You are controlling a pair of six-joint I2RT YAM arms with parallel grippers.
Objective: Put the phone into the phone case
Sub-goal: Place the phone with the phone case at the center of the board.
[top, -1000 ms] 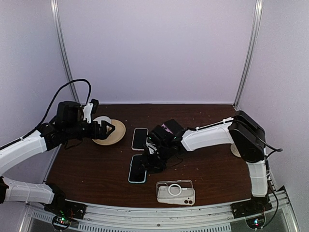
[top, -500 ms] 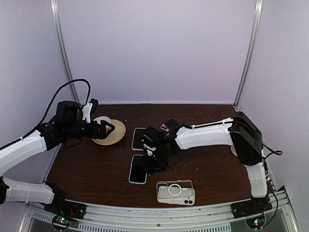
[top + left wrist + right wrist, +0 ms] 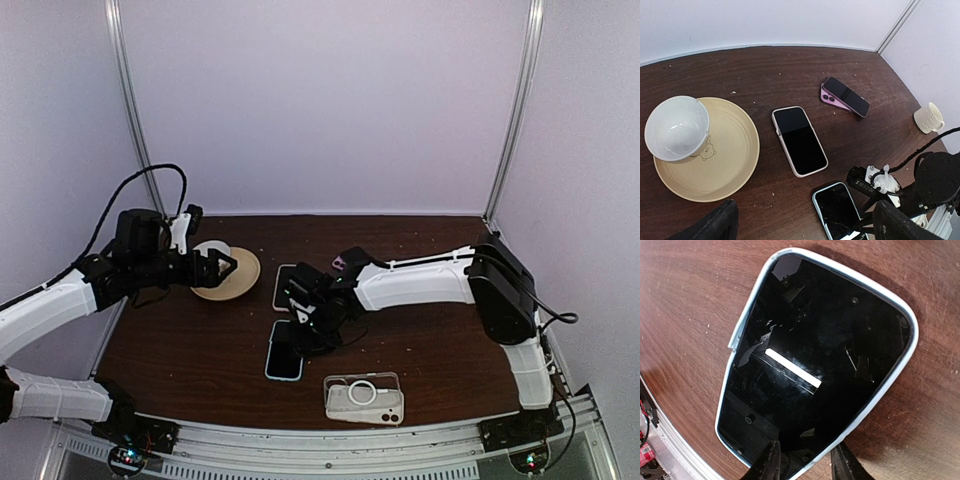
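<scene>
- Our right end effector (image 3: 306,328) hangs low at the right long edge of the phone (image 3: 284,356). The phone is the dark-screened one with a pale teal rim, lying flat and face up on the worktop (image 3: 190,350).
- In the right wrist view the phone fills the frame directly beneath the end effector. The two fingers (image 3: 772,462) are parted, and the rim of the phone's right long side shows in the gap between them. We cannot see them biting on anything, so we judge this end effector spread and empty.
- The phone's long axis runs towards the arm bases, leaning slightly left.
- The clear phone case (image 3: 363,397) lies apart from the phone, nearer the bases and off to the right of the end effector. It lies open on the worktop with its long axis running left to right.
- We take it that the coming move turns on this: the two long axes stand roughly crosswise, so the phone would need about a quarter turn as well as a short carry rightward and nearer.
- Our left end effector (image 3: 224,266) is spread and empty. It sits well off to the left over a plate (image 3: 240,278) holding a white bowl (image 3: 208,252), so the right arm is plainly the nearer one.
</scene>
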